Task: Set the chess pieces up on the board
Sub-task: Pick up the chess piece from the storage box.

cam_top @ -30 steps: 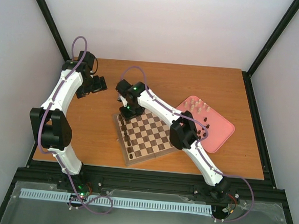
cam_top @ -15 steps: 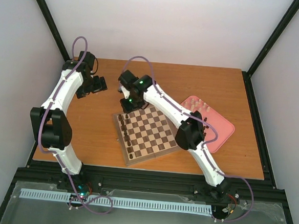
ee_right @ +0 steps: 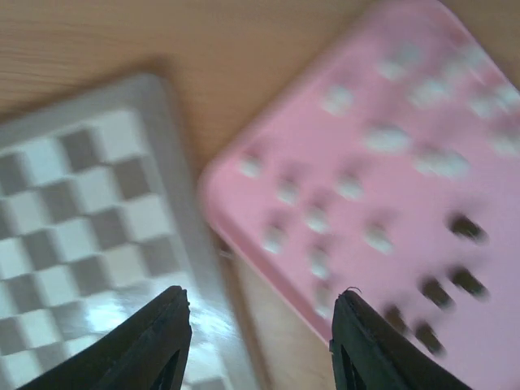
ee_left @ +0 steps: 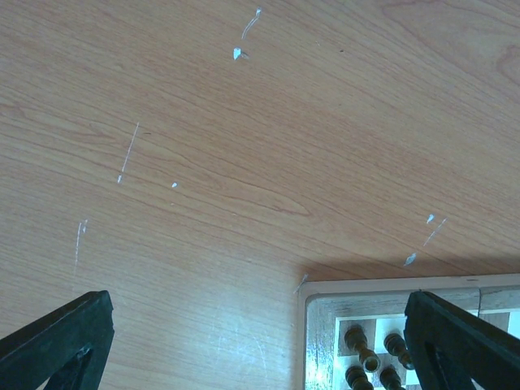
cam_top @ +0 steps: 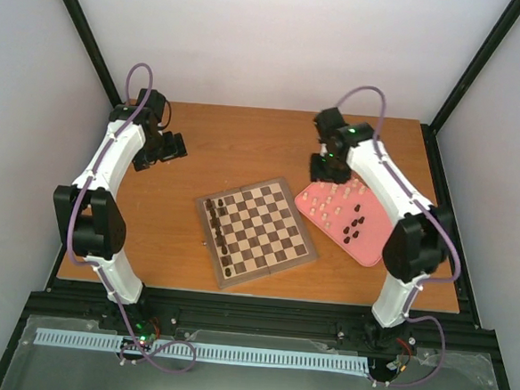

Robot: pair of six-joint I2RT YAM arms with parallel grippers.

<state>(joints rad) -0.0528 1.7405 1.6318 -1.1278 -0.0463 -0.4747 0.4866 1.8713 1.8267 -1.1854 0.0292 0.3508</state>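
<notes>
Right hand near cream, dark chess pieces.

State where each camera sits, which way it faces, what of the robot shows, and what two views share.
Top external: above and behind the robot, looking down on table, board, pink tray; left arm and right arm show.
Left wrist: on the left arm, facing down at table and a board corner holding dark pieces; left tool fingers show.
Right wrist: on the right arm, blurred, facing down at board edge and tray; right tool fingers show.
Both wrist views share the board.
</notes>
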